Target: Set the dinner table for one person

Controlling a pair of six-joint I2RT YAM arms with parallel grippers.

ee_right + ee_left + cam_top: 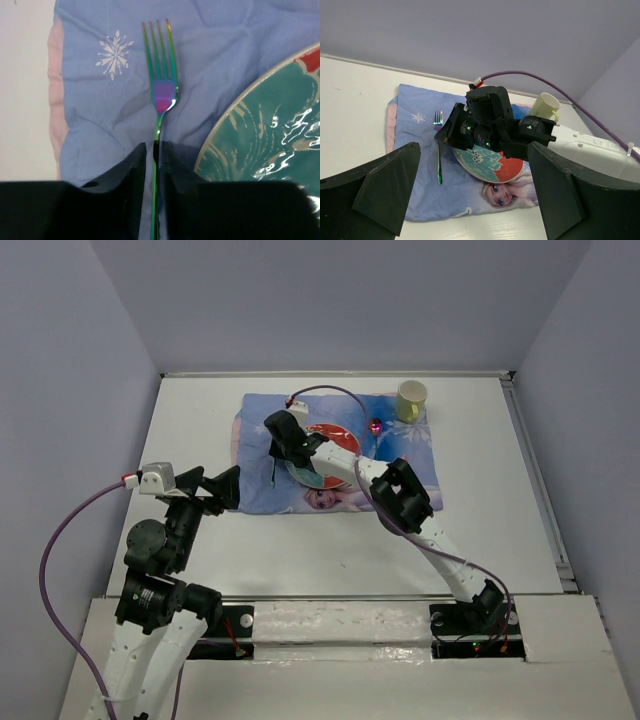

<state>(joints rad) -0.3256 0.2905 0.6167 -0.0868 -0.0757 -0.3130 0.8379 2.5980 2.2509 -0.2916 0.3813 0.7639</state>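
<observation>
Right claw (154, 148) flanks fork (164, 92) handle; contact unclear, handle end hidden.

Round teal-and-red ceramic plate (260, 140) crowds close on the right of the right gripper (156, 170). Iridescent metal fork (164, 95) runs straight ahead. Left side open: flat blue cloth placemat (100, 115).

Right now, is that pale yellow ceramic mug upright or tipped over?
Upright: the pale yellow ceramic mug stands on its base, mouth facing up.

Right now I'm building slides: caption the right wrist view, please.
Right gripper opening around the iridescent fork's handle on the blue placemat, beside the teal plate.
</observation>
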